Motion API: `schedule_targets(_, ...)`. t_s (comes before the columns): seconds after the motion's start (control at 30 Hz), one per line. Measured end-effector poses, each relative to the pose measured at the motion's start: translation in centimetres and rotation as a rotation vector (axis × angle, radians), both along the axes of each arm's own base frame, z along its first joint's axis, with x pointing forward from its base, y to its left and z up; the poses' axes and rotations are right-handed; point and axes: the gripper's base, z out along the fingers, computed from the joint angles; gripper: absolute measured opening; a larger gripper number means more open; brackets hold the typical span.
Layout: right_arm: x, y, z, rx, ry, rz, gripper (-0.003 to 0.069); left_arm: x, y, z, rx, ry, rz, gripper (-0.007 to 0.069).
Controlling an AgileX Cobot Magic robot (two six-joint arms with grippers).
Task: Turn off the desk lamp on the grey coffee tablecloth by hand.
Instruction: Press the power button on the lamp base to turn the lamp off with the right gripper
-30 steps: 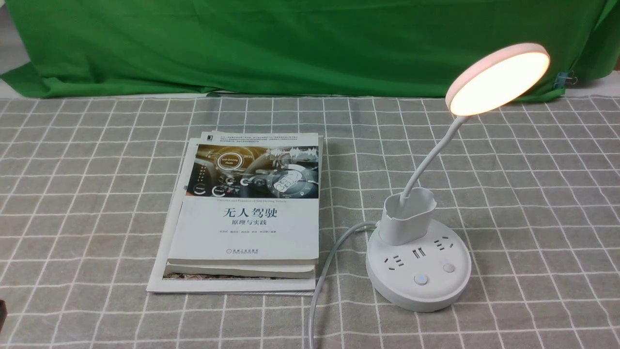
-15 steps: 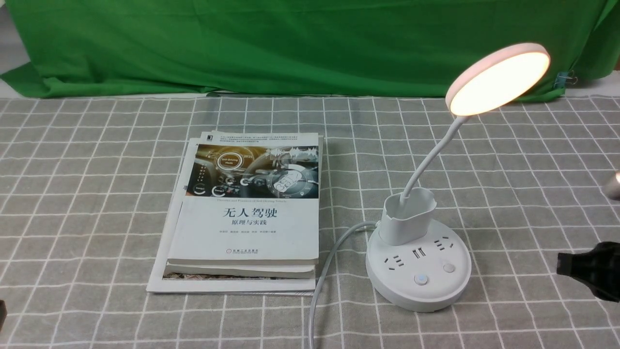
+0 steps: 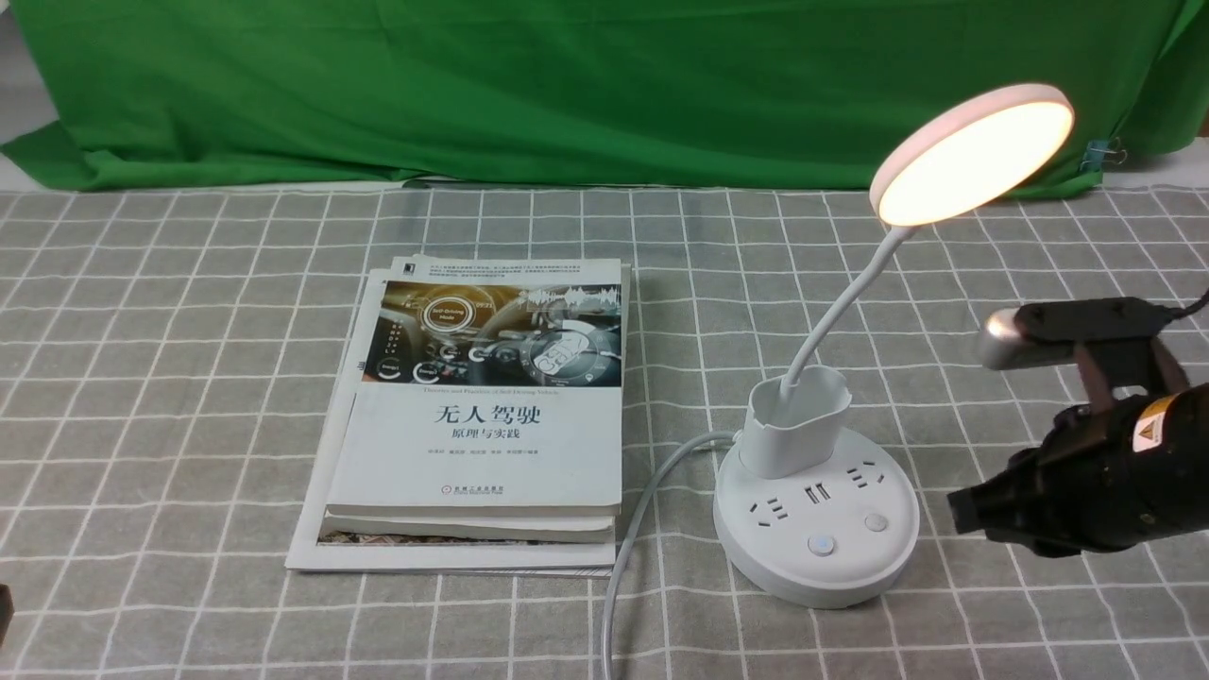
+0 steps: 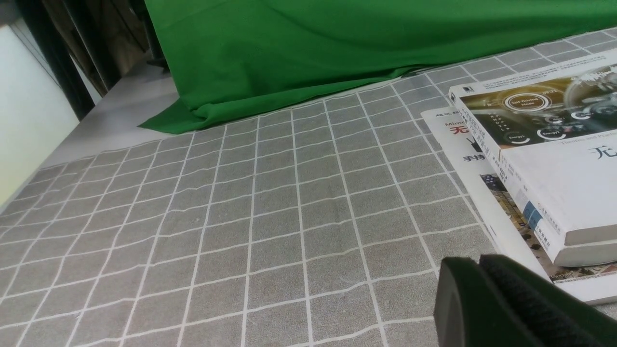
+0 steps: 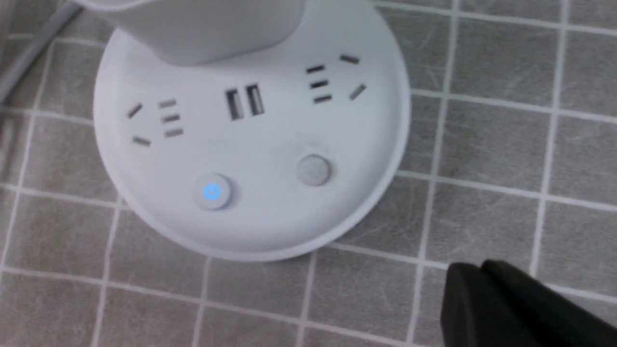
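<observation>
The white desk lamp point(image 3: 816, 515) stands on the grey coffee tablecloth point(image 3: 189, 378), right of centre. Its disc head point(image 3: 973, 156) glows. Its round base shows in the right wrist view point(image 5: 250, 140) with a blue-lit button point(image 5: 212, 192) and a plain grey button point(image 5: 313, 169). My right gripper point(image 3: 956, 515) is shut and empty. It hovers just right of the base, apart from it, and also shows in the right wrist view point(image 5: 475, 274). My left gripper point(image 4: 475, 265) is shut and empty, low over the cloth left of the books.
Two stacked books point(image 3: 482, 416) lie left of the lamp, also in the left wrist view point(image 4: 544, 159). The lamp's white cord point(image 3: 628, 529) runs from the base toward the front edge. A green backdrop cloth point(image 3: 567, 85) hangs along the back.
My right arm has come in from the right edge and moved left toward the lamp base. The lamp stays lit. Books and lamp have not moved.
</observation>
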Motion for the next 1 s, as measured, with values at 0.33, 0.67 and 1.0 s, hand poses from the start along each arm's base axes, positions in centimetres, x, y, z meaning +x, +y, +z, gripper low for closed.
schedule_targets(0.33,0.3,0.8,-0.8,-0.023,0.031,0.048,0.0067,0.0,0.0,0.0,0.000,0.000,0.000,0.0019)
schedule_targets(0.67,2.0,1.7,-1.0,-0.023,0.059,0.062,0.0068,0.0,0.0,0.0,0.000,0.000,0.000,0.0019)
schedule_targets(1.0,3.3,3.2,-1.3,0.048,-0.005,0.065,0.0069,0.0,0.0,0.0,0.000,0.000,0.000,0.0019)
